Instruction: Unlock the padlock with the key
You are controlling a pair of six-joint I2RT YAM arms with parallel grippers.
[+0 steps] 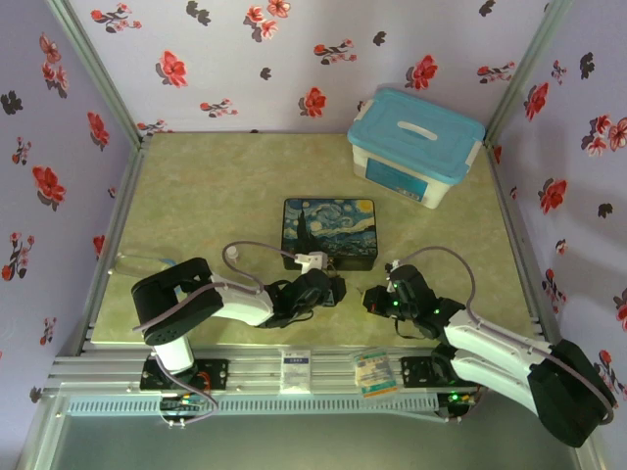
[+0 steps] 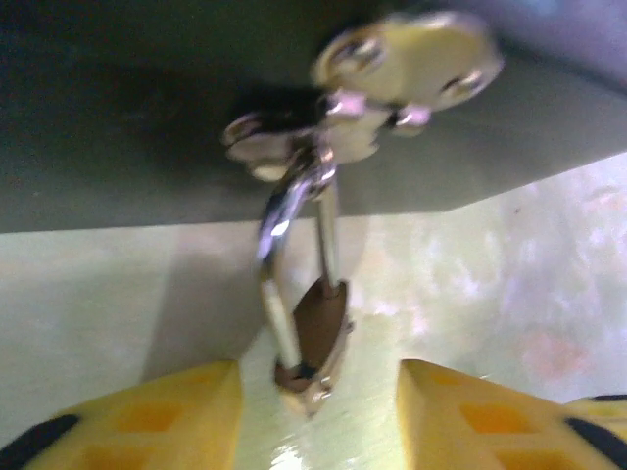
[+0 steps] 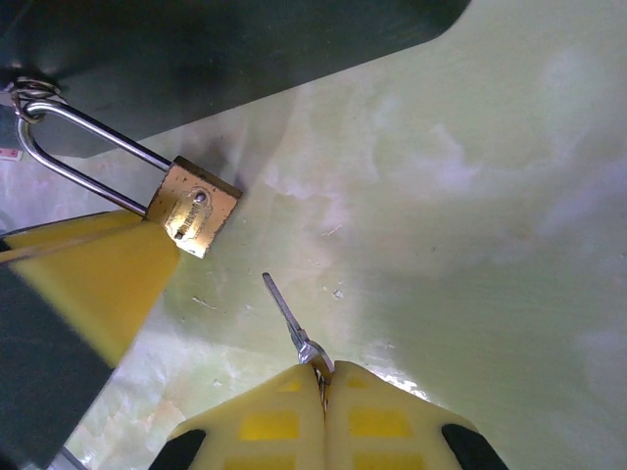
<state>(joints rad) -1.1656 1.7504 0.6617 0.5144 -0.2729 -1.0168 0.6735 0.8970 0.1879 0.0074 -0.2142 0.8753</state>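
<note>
The small brass padlock [image 3: 193, 217] hangs by its silver shackle [image 3: 83, 147] from the metal hasp [image 2: 392, 73] on the front of the painted box [image 1: 328, 230]. In the left wrist view the padlock [image 2: 318, 328] shows edge-on between my left gripper's yellow fingers [image 2: 147, 416], with a gap on each side. The left gripper [image 2: 318, 382] is open. My right gripper [image 3: 323, 377] is shut on the head of the thin grey key [image 3: 289, 313]. The key's blade points up-left toward the padlock's bottom face and stops a short way from it.
A white tub with a blue lid [image 1: 416, 142] stands at the back right. A small white object [image 1: 310, 261] sits on the table to the left of the box. Both grippers [image 1: 333, 291] [image 1: 372, 299] meet just in front of the box on the green tabletop [image 1: 196, 196].
</note>
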